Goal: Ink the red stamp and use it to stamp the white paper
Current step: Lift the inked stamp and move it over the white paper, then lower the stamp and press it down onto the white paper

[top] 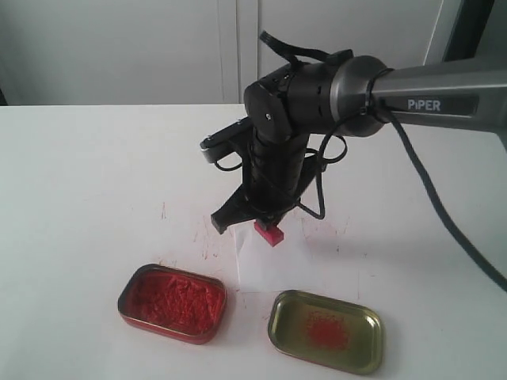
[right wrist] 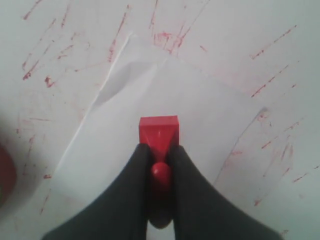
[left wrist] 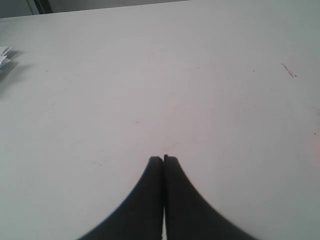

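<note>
- Right, we're on the right gripper (top: pixel 265 225) and it's pinched narrow on the red stamp (top: pixel 270 233), both fingers pressed to the round knob.
- In the right wrist view the two dark fingers (right wrist: pixel 135 170) squeeze the knob from either side, and the stamp's square block (right wrist: pixel 158 131) sticks out just past the fingertips of the gripper (right wrist: pixel 160 152).
- So the stamp sits right in the claw, knob between the pads and base pointing away from the wrist.
- Below it we've got the white paper (right wrist: pixel 200 130), with the stamp over the sheet's middle part in that view.
- The base isn't touching the sheet but hanging above it.
- In the exterior view the paper (top: pixel 261 265) lies flat on the table (top: pixel 95 182), and the stamp sits over its far end.
- One corner of the sheet is creased and lifted a little, and red scratch marks streak the tabletop (right wrist: pixel 250 50) around it.
- Near the front edge, the tin of lumpy red ink (top: pixel 170 332) lies left of the paper and the gold tin (top: pixel 289 313) with its red smear lies right, both clear of the claw.
- Over on the left gripper (left wrist: pixel 163 160), the fingers are pressed together with nothing between them, above bare table (left wrist: pixel 200 100).
</note>
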Controlling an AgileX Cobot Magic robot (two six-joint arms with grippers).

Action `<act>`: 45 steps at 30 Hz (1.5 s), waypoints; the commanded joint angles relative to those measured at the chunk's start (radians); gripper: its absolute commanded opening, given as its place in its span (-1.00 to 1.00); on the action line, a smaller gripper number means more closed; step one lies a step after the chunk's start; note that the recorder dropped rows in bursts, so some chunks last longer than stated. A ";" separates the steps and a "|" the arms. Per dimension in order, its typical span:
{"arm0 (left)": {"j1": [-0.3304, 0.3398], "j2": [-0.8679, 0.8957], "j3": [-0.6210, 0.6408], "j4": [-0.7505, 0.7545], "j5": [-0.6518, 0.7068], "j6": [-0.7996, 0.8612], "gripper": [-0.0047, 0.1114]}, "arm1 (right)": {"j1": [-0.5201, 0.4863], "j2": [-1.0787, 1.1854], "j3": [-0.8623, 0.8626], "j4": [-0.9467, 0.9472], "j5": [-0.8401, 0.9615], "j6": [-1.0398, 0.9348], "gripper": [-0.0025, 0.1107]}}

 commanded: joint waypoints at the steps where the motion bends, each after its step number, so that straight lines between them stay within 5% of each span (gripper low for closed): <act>1: -0.006 0.000 0.002 -0.006 -0.002 -0.004 -0.92 | -0.007 0.035 0.001 -0.009 0.022 0.019 -0.96; 45: -0.006 0.000 0.002 -0.006 -0.002 -0.004 -0.92 | -0.085 -0.029 0.125 0.199 -0.129 0.028 -0.96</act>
